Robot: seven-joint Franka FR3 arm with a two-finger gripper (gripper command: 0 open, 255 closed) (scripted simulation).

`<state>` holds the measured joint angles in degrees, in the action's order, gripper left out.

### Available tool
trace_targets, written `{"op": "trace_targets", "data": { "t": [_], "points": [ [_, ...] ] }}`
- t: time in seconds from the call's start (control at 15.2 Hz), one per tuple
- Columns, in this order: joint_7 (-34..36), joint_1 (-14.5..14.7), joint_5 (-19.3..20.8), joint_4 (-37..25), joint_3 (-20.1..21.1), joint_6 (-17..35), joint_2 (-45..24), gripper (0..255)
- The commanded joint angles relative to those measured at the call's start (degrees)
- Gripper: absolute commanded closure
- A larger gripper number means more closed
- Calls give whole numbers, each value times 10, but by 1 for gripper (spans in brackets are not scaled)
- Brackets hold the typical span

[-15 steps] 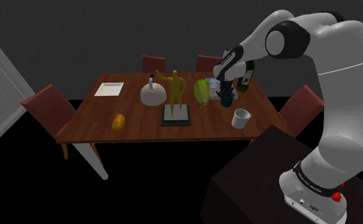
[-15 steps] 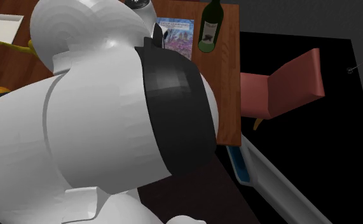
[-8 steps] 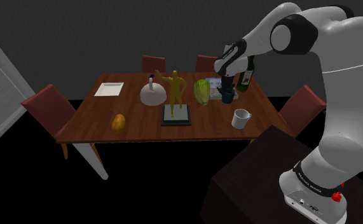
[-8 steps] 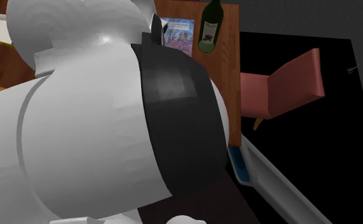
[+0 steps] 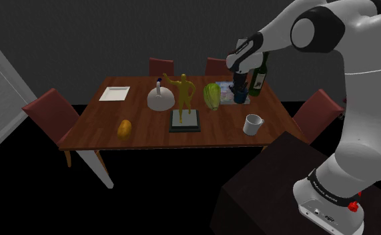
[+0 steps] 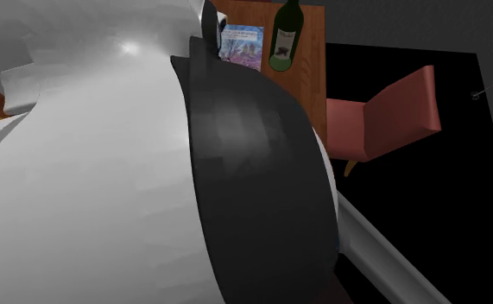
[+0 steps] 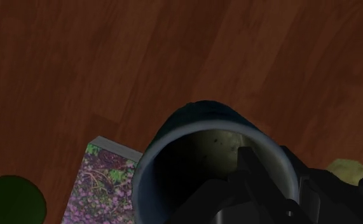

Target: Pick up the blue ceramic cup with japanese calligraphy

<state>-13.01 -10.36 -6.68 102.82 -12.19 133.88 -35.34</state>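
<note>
We see the dark blue round cup (image 5: 239, 94) (image 7: 173, 137) newly risen off the brown wooden tabletop (image 5: 142, 123) — at eleven o'clock from the white mug (image 5: 252, 124) — its rim pinched in the black claw (image 5: 239, 87) (image 7: 281, 184), so the pick-up looks nearly done.

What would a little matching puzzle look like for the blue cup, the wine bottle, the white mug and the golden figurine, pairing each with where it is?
Things:
1. blue cup
2. wine bottle
3. white mug
4. golden figurine

Places:
A. on a dark flat base
B. standing on the table beside the colourful book
C. clasped by the gripper
D. alone, near the table edge closest to the stand

Pairs: 1-C, 2-B, 3-D, 4-A.
</note>
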Motion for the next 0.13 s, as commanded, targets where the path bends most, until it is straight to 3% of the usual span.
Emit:
{"op": "trace_targets", "data": {
  "t": [0.0,0.07],
  "points": [
    [1,1,2,5,-1,-5,9,255],
    [1,1,2,5,-1,-5,9,255]
  ]
}}
